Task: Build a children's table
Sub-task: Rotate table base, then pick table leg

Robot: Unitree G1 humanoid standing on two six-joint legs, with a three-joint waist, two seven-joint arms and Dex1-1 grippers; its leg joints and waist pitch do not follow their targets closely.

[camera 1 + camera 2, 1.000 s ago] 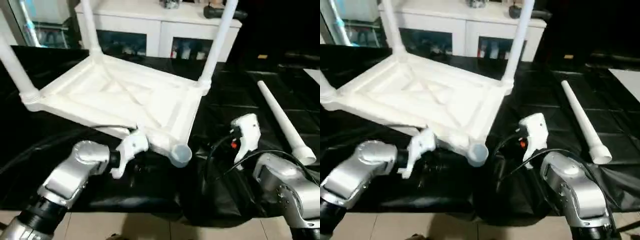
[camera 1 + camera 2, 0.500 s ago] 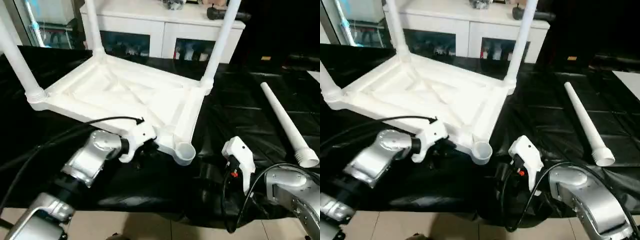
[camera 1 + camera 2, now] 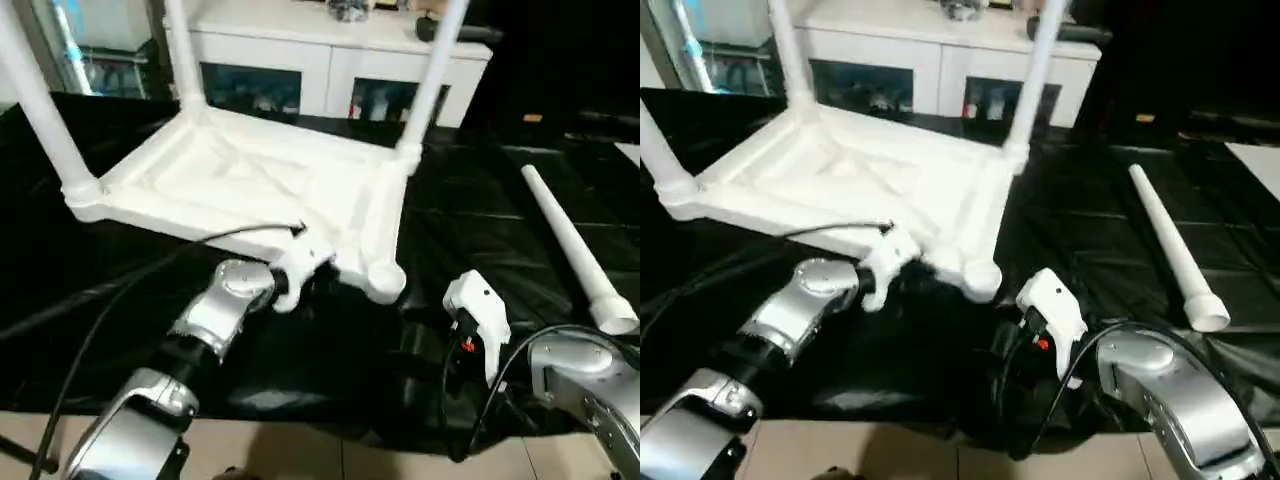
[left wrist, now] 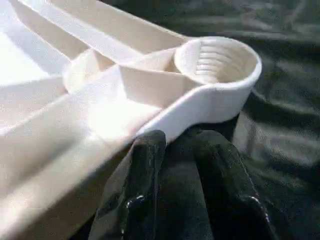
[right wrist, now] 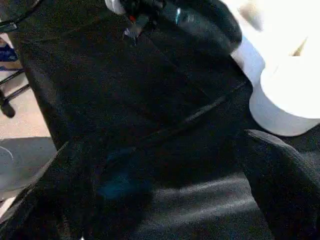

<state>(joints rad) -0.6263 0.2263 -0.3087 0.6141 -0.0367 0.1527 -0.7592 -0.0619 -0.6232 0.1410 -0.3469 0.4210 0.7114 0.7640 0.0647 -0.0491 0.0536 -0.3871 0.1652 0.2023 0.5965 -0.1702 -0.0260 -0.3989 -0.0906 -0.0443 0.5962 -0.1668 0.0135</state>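
— Why was the tabletop (image 3: pixel 250 185) lying upside down like that?

— So the corner sockets faced up. Three legs stood in theirs: one at the near left corner (image 3: pixel 40 105), one at the far left (image 3: pixel 180 55), one at the far right (image 3: pixel 432 75). The fourth socket (image 4: pixel 217 60), at the near right corner, was bare, and from the wrist view you could see the ridges inside it.

— And the left pincer (image 4: pixel 182 165)?

— It was tucked under the rim just beside that bare socket, its black fingers (image 4: pixel 142 180) partly closed against the underside of the edge. I'd judge it was steadying or lifting that corner, though whether it truly clamped the rim I couldn't tell.

— The right pincer (image 5: pixel 165 165)?

— Spread wide, holding nothing, hovering low over the black cloth on the desk (image 3: pixel 480 210), near the bare corner but apart from it.

— Where was the last leg (image 3: pixel 570 245)?

— Flat on the cloth, well off to the right of the tabletop, wide end toward the robot and well back from the desk's front edge.

— Room to work?

— Plenty of open cloth between leg and tabletop. The tight spots looked to be the front edge and the white cabinet (image 3: pixel 330 50) just behind the far legs.
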